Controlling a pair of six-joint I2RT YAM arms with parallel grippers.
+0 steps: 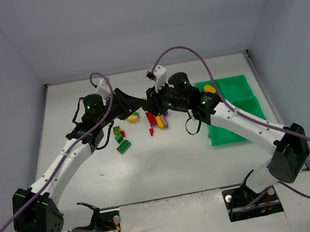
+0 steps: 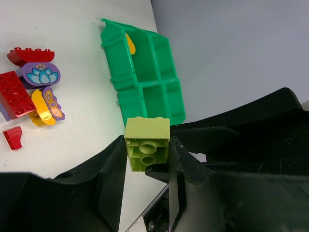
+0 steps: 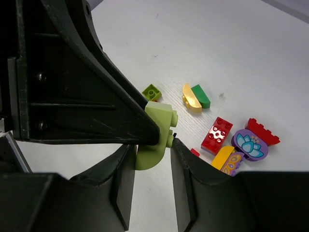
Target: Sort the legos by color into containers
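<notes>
My left gripper (image 2: 147,162) and right gripper (image 3: 152,154) meet tip to tip above the table's middle, the left gripper (image 1: 132,102) just left of the right gripper (image 1: 153,100). Both are closed on one light green lego (image 2: 147,142), which also shows in the right wrist view (image 3: 157,133). On the table below lie red (image 3: 217,135), purple (image 3: 249,144), yellow (image 3: 191,96) and green (image 3: 200,95) legos. The bright green tray (image 1: 230,138) stands to the right. One yellow piece (image 2: 130,43) lies in a far compartment; the other compartments (image 2: 154,99) look empty.
More green legos (image 1: 124,147) and a small lime one (image 1: 117,130) lie under the left arm. A small red piece (image 1: 151,132) sits near the pile. Grey walls close in the table on three sides.
</notes>
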